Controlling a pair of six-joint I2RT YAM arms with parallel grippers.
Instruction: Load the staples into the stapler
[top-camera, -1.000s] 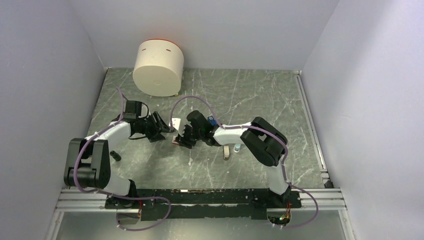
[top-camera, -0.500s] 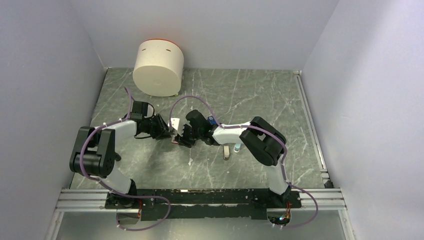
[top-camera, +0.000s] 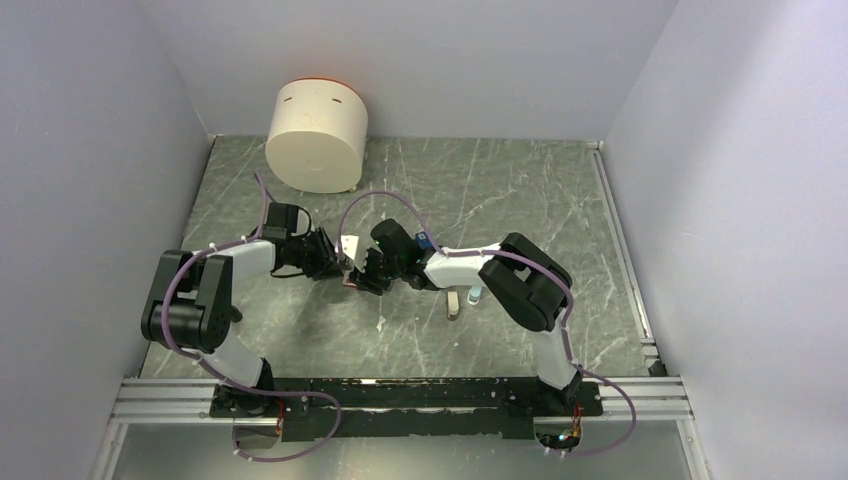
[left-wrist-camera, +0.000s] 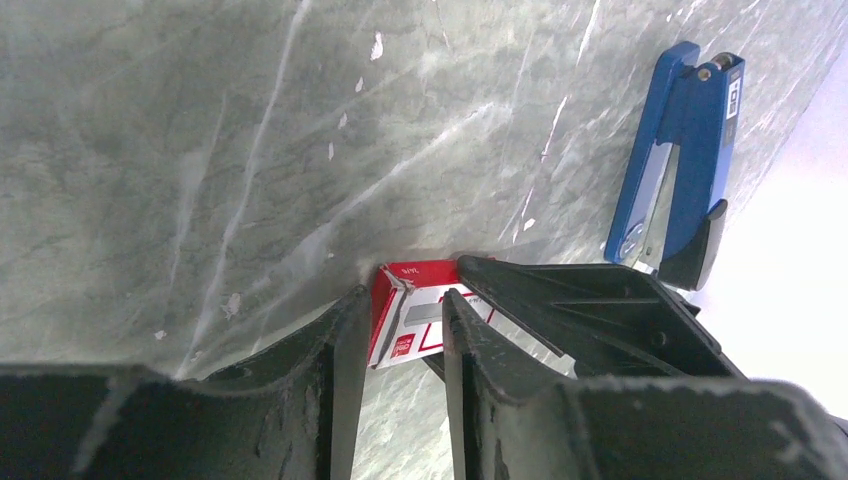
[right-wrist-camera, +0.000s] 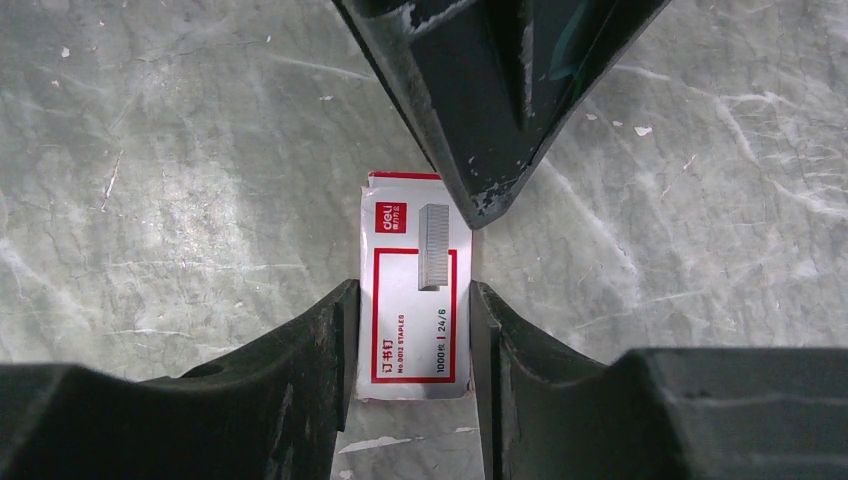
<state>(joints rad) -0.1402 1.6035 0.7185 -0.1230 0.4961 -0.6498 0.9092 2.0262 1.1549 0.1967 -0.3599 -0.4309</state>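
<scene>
Far left of the staples box (right-wrist-camera: 400, 250), one small black cylinder (top-camera: 232, 312) is seen on the counter (top-camera: 500, 190). One cream drum (top-camera: 316, 135) is set well beyond the box and to its left.

The left arm (top-camera: 240, 262) is folded at the elbow left of the box, with its forearm held low and stretched rightward. The left gripper (left-wrist-camera: 403, 298) is brought up to the box's far end. Its fingers (left-wrist-camera: 340, 370) are narrowly apart, and that end shows in the gap. Whether they bear on the box cannot be told.

One box is counted. It lies flat on the counter, label upward. Its long axis runs from one gripper to the other, with the printed staple picture toward the left gripper.

The right gripper (right-wrist-camera: 413, 288) is closed on the box, a finger pressed against each long side.

One stapler (left-wrist-camera: 700, 130) is counted, lying right of and beyond the box. Its long axis is directed away from the box, with a black part at the nearer end.

Further right of the box, one tan piece (top-camera: 453, 304) and one pale-blue piece (top-camera: 474, 296) are noted side by side.

The right arm (top-camera: 470, 265) is bent at the elbow to the right, with its forearm extended leftward to the box.
</scene>
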